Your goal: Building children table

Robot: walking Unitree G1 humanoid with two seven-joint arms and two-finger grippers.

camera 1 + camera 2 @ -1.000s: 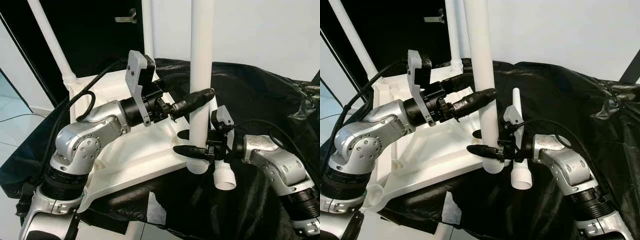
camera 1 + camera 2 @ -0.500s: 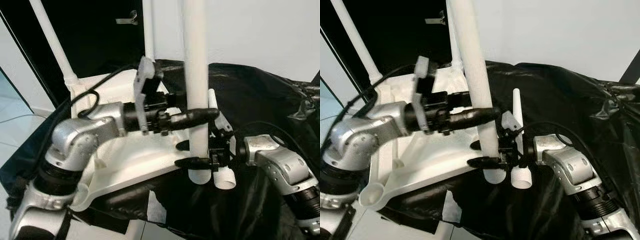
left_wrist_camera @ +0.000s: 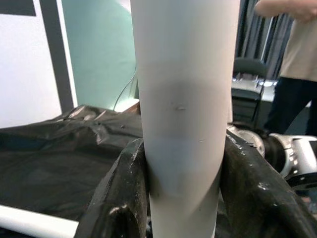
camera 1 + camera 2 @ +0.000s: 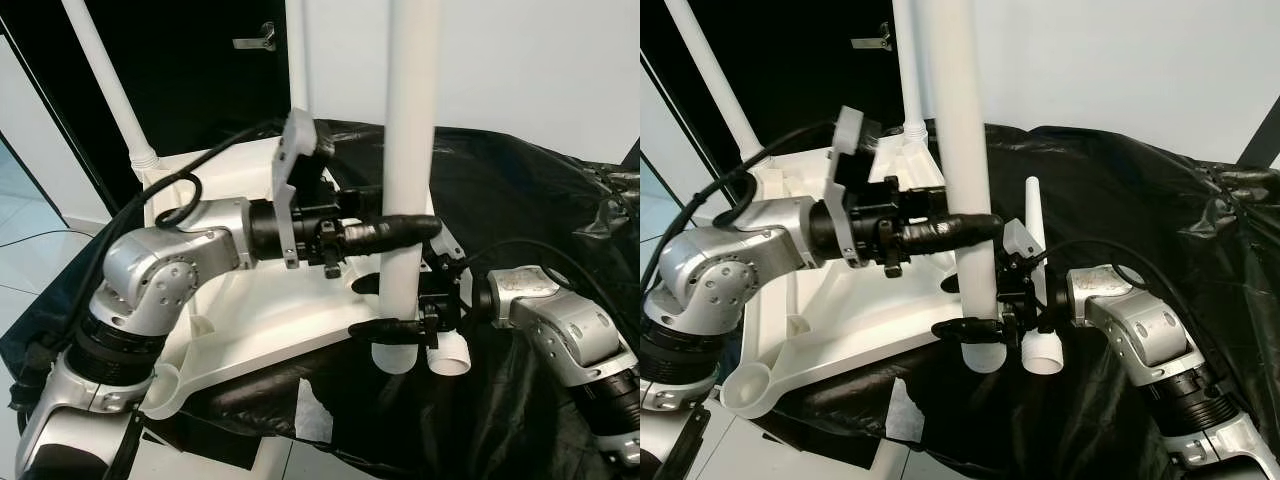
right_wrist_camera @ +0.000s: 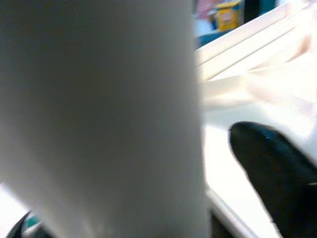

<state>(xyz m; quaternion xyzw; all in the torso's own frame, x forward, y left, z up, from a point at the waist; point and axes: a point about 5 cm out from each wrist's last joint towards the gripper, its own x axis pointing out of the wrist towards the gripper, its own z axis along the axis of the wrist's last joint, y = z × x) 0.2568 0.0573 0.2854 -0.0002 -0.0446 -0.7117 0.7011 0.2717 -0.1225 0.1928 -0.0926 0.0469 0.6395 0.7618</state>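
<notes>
Leg-fitting is in hand: the left tool clenches one upright white leg [image 4: 410, 150] at the near corner of the upturned tabletop [image 4: 250, 300], the right tool [image 4: 385, 305] open around it lower down, near its foot. Next, seat it squarely into the corner socket.

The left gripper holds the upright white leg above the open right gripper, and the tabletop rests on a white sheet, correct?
Not quite: the sheet is black, as the left eye view shows. The left gripper does hold the leg above the right gripper, beside the tabletop.
</notes>
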